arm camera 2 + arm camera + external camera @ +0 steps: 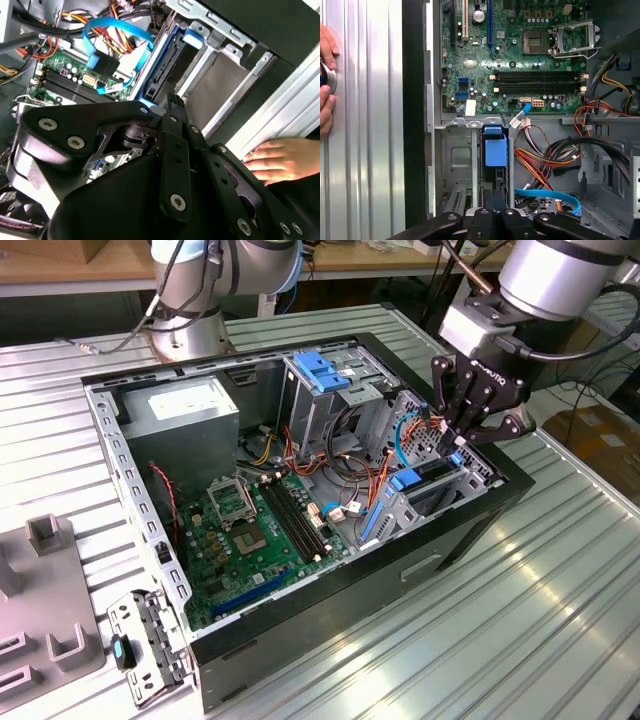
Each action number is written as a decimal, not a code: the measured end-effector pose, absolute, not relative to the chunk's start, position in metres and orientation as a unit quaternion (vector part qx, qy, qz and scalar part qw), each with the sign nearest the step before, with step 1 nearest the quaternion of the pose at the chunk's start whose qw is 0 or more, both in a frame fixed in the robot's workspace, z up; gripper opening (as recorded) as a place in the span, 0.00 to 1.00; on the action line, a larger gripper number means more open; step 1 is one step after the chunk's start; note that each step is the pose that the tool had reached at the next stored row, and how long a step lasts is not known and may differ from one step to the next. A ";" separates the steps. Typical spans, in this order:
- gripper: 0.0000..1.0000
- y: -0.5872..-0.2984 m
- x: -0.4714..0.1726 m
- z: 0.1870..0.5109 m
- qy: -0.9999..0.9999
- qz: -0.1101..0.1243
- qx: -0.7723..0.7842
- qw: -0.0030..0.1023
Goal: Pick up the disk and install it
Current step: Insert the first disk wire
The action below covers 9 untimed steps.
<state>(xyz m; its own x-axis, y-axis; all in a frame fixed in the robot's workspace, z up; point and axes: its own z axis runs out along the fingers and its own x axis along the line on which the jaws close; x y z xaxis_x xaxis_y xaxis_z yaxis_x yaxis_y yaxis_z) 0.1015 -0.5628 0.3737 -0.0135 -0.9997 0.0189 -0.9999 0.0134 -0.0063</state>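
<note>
Exterior view: a silver robot arm leans in from the exterior view's right over an open computer case (330, 590) lying on a ribbed metal surface (560, 590). Its black end effector (456, 445) points down, its tip at the end of the disk (428, 472). The disk stands on edge in the grey metal drive bay at the case's corner, its blue rails showing. The end effector is closed. In the first wrist view, the green motherboard (520, 50) lies beyond the bay. A thin blue cable (550, 195) and orange and red wires (540, 165) crowd just beside the disk. A person's hand (326, 75) rests on the surface outside the case wall.
</note>
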 end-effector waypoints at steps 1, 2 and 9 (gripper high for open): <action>0.11 -0.563 0.102 0.371 -0.712 0.009 0.702 0.005; 0.11 -0.563 0.103 0.369 -0.712 0.009 0.702 0.005; 0.11 -0.563 0.104 0.355 -0.712 0.009 0.702 0.005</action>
<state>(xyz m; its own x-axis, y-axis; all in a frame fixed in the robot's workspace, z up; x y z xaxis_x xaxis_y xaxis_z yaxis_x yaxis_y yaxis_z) 0.1043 -0.5628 0.3553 -0.0136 -0.9997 0.0189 -0.9999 0.0134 -0.0062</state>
